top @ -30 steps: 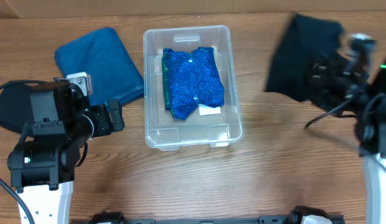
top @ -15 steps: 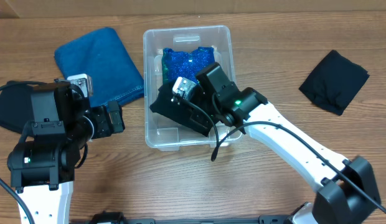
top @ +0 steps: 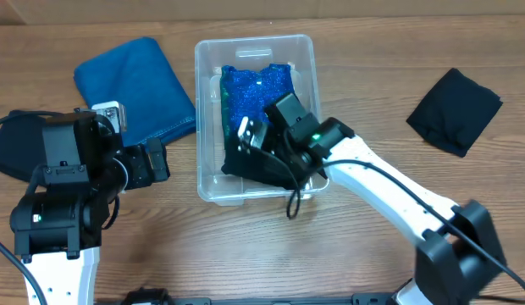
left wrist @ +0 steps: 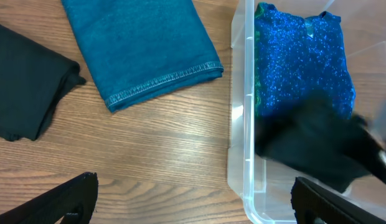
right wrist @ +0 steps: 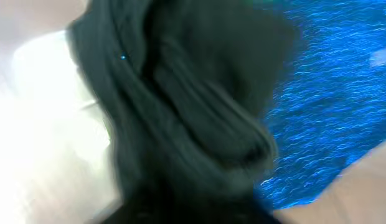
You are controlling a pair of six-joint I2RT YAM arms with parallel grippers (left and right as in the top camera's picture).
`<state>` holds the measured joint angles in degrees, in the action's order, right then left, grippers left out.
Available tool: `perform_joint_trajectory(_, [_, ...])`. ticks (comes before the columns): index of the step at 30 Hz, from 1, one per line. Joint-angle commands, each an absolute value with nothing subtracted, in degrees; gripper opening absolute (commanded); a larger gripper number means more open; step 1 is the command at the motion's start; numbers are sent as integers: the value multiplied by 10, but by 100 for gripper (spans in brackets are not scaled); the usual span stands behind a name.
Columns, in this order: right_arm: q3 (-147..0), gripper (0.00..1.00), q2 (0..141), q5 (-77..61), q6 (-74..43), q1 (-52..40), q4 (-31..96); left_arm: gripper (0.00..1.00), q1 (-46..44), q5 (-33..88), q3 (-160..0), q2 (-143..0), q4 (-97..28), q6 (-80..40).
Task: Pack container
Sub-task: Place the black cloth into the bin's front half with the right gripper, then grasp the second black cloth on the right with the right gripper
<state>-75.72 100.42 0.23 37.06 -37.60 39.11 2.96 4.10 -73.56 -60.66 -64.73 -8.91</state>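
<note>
The clear container (top: 254, 41) stands mid-table with a sparkly blue cloth (top: 258, 93) lying in it. My right gripper (top: 256, 151) reaches into its near half, right on a folded black cloth (top: 261, 169) that rests on the blue cloth's near end. In the right wrist view the black cloth (right wrist: 180, 112) fills the picture and hides the fingers, with blue cloth (right wrist: 330, 93) to the right. My left gripper (left wrist: 193, 205) is open and empty over bare wood, just left of the container wall (left wrist: 243, 124).
A folded blue towel (top: 135, 89) lies left of the container. Another black cloth (top: 13, 144) sits at the far left beside my left arm. A further black cloth (top: 455, 110) lies at the far right.
The right arm swung from the far right to the container with a black cloth, then lowered it onto the blue cloth's near end. The left arm has not moved.
</note>
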Motion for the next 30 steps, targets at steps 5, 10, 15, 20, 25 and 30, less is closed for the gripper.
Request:
perform_joint_trajectory(5, [-779,100,970,420,112,-370,272,100,26,45,-747,-608,-647,-95])
perform_joint_trajectory(10, [-780,100,847,418,-28,-321,267,100,26,45,-747,-608,-647,-95])
perform_joint_trajectory(15, [-780,100,796,236,-98,-98,306,100,26,45,-747,-608,-647,-95])
perform_joint_trajectory(20, [-780,100,899,21,-133,171,340,100,26,45,-747,-608,-647,-95])
perform_joint_trajectory(25, [-780,100,1026,-68,-133,290,329,100,26,45,-747,-608,-647,-95])
perform_joint_trajectory(30, [-780,100,1136,-163,-109,346,275,100,26,45,-747,-608,-647,-95])
